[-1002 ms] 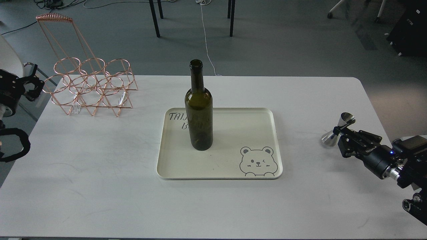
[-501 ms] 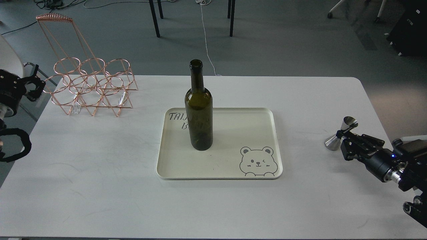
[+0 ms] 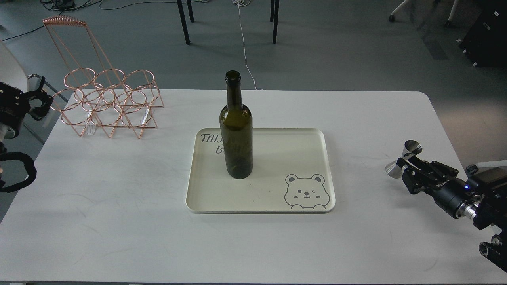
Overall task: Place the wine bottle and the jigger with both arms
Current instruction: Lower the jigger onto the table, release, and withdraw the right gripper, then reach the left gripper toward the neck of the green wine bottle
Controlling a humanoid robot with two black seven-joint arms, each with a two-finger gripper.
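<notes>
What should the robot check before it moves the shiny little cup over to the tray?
1. Right gripper closed on the jigger at its waist: ok.
2. Jigger upright: ok.
3. Jigger lifted off the table: cannot tell.
4. Wine bottle standing upright on the tray: ok.
5. Bare tray space right of the bottle: ok.
6. Left gripper away from the bottle, near the copper rack: ok.
</notes>
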